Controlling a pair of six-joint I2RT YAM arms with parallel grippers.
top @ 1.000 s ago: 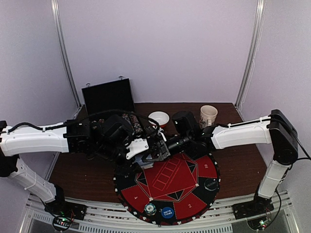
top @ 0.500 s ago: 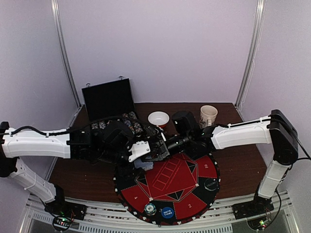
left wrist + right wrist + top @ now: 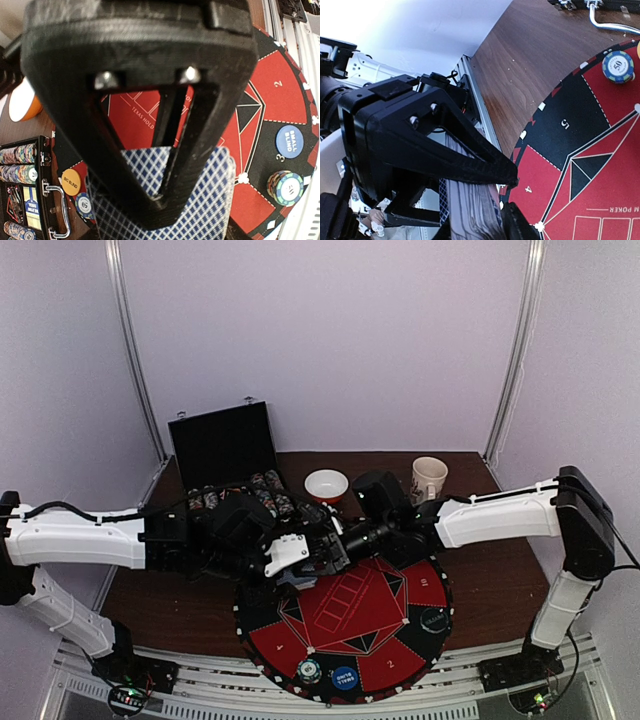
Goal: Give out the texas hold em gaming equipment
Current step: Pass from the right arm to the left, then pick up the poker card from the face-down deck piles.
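The deck of playing cards (image 3: 470,210) stands edge-on between my right gripper's (image 3: 513,197) jaws, which are shut on it. Both grippers meet over the far left edge of the mat: the left gripper (image 3: 298,565) and the right gripper (image 3: 332,548). In the left wrist view my left gripper (image 3: 161,200) has its fingertips together on the blue-checked back of the top card (image 3: 215,200). On the mat lie a blue "small blind" disc (image 3: 343,676), a short stack of chips (image 3: 308,671), a black disc (image 3: 433,619), an orange "big blind" disc (image 3: 71,182) and a "50" chip (image 3: 617,66).
The round red-and-black mat (image 3: 400,640) covers the near middle of the table. An open black briefcase (image 3: 225,440) with rows of chips (image 3: 265,490) stands at the back left. A white bowl (image 3: 327,484) and a mug stand at the back.
My left arm has come down towards the front, uncovering more chips in the briefcase; its gripper stays at the deck. My right arm has hardly moved.
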